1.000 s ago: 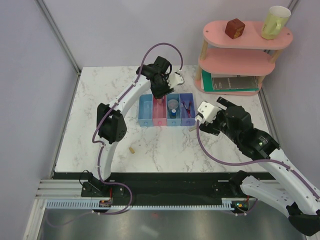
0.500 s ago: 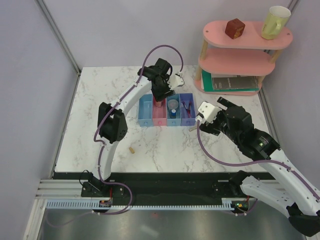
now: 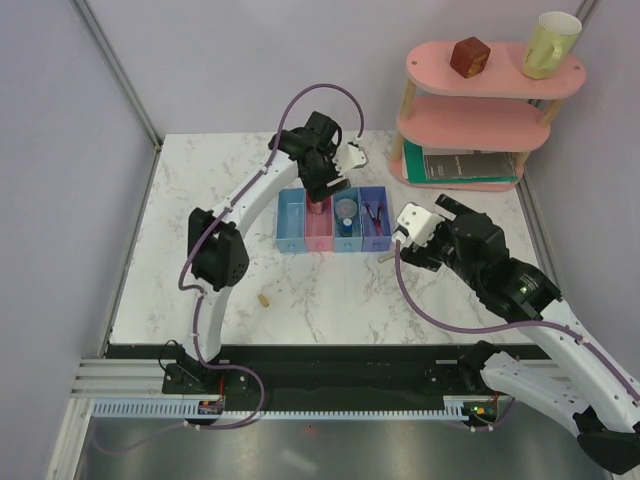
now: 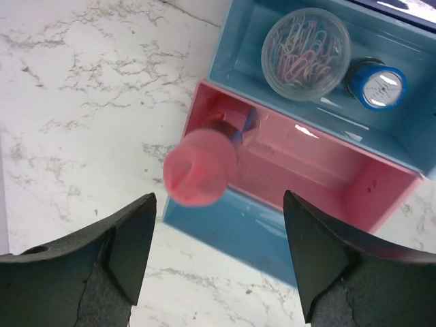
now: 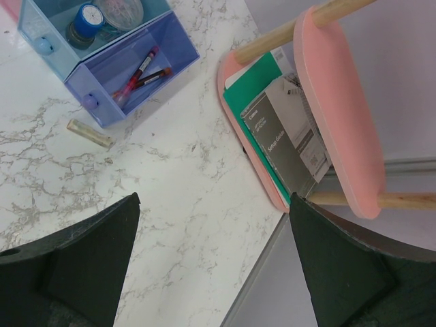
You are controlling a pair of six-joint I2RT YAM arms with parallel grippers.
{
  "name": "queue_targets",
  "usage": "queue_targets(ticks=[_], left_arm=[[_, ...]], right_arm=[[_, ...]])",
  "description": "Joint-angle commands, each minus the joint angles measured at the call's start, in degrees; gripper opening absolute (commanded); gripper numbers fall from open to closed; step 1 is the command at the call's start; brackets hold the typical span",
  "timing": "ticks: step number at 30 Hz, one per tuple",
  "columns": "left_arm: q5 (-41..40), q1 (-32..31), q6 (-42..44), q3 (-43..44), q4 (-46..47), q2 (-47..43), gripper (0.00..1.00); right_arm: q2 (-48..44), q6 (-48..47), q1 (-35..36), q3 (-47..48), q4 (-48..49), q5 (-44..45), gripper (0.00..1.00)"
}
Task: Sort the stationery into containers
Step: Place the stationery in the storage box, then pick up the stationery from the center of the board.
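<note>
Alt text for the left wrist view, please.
A pink cylinder stands tilted in the pink bin, between the open fingers of the left gripper. A neighbouring light blue bin holds a clear tub of paper clips and a small blue cylinder.

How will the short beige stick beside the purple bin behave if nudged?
The beige stick looks cylindrical and lies flat on the smooth marble table, so it probably rolls. It is thin, so likely light and easily flicked away.

Marble table (image 3: 200,180): containers (image 3: 290,228), beige pieces (image 3: 264,298) (image 3: 385,256), pink shelf (image 3: 450,185).
</note>
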Motion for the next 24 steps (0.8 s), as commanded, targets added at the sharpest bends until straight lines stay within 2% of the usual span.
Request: queue_targets(ticks=[1,7,10,13,15,16,19,24], left_arm=[[1.36,-0.78,-1.97,-1.67,0.96,-12.08,0.82],[1.36,-0.78,-1.36,-10.53,-0.8,-22.28,0.83],[1.45,-0.86,0.66,-21.77,-0.89,-30.45,0.83],[1.19,-0.86,3.29,-39.75,-0.72,-39.07,0.82],[1.36,-0.86,5.66,-46.9,-0.63,-44.85,0.82],[1.53,-0.86,6.37,-53.38,-0.54,-46.63,0.82],[2.76,-0.86,9.26,-63.94,1.13,-52.0,0.81],[3.64,-0.86,17.79,-74.26,5.07,-57.27,0.79]], right_arm=[[-0.69,0.75,-0.08,-0.63,1.36,-0.52,0.98],[-0.6,1.53,-0.17,-3.52,1.09,-0.96,0.98],[-0.16,5.3,-0.08,-6.95,1.01,-2.89,0.98],[0.28,7.51,-0.08,-10.9,0.66,-6.49,0.98],[0.72,7.69,-0.08,-11.88,1.09,-7.47,0.98],[0.98,7.87,-0.16,-12.49,2.4,-7.21,0.98],[1.07,7.52,-0.08,-12.24,4.25,-7.03,0.98],[1.42,6.81,-0.08,-10.74,4.26,-5.8,0.98]])
